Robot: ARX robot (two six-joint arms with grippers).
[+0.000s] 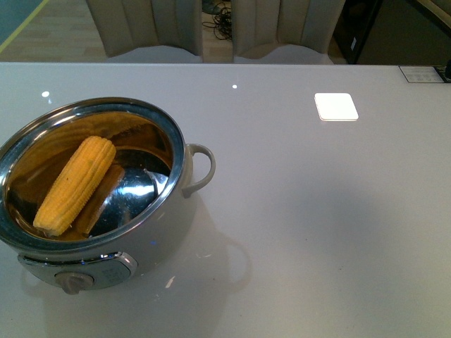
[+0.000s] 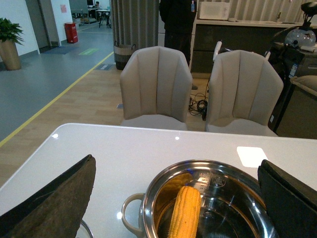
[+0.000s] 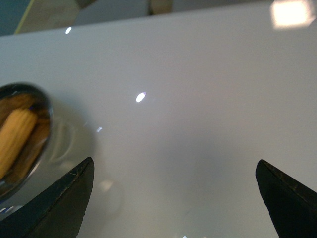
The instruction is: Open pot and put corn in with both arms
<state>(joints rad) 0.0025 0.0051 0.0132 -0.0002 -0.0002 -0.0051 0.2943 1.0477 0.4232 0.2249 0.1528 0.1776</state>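
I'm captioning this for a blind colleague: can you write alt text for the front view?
A yellow corn cob lies inside an open cream-white electric pot with a shiny steel interior, standing at the left of a glossy white table. The pot has no lid on, a loop handle on its side and a beige dial in front; two beige chairs stand beyond the table.

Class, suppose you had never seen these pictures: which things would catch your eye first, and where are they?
The yellow corn stands out first, lying inside the open pot at the near left of the white table. Both grippers, left and right, are open and empty.
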